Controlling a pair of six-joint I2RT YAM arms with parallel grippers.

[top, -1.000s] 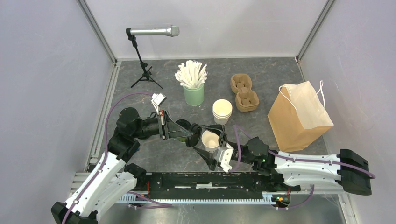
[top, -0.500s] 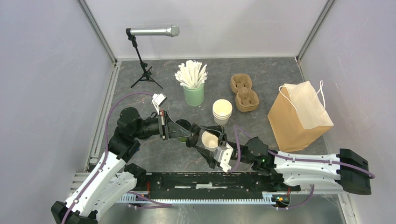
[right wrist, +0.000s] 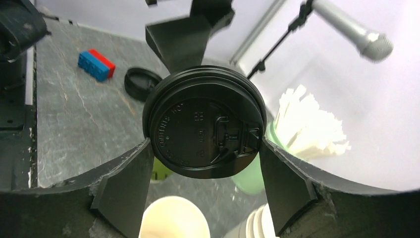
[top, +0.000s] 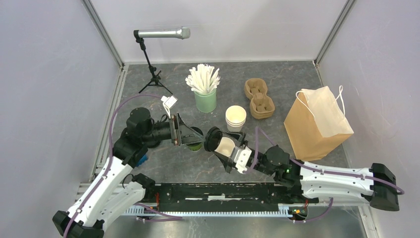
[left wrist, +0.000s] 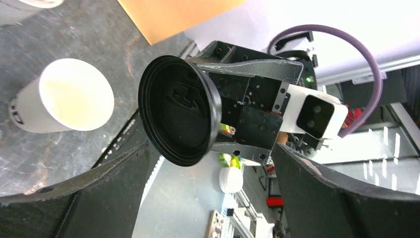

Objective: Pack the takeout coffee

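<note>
A round black lid [right wrist: 205, 121] sits edge to edge between the fingers of my right gripper [right wrist: 204, 144], which is shut on it above the table. On the table below stands a lidless white cup with dark print [top: 227, 147], also seen in the left wrist view [left wrist: 69, 94]. My left gripper [top: 190, 136] faces the lid from the left, jaws wide open and holding nothing. An olive-green cup [top: 196, 146] is mostly hidden below the left gripper. A second black lid [right wrist: 141, 82] lies flat on the table.
A stack of lidless cream cups [top: 236, 118] and a mint-green cup of white sticks [top: 205, 96] stand behind. A cardboard cup carrier [top: 258, 96] and a brown paper bag [top: 317, 129] are at right. A microphone on a tripod [top: 156, 49] is at back left. A blue-and-red block [right wrist: 96, 64] lies near the left arm.
The left gripper was shut on the lid and has now opened. The right gripper has closed on the lid and now carries it alone.
</note>
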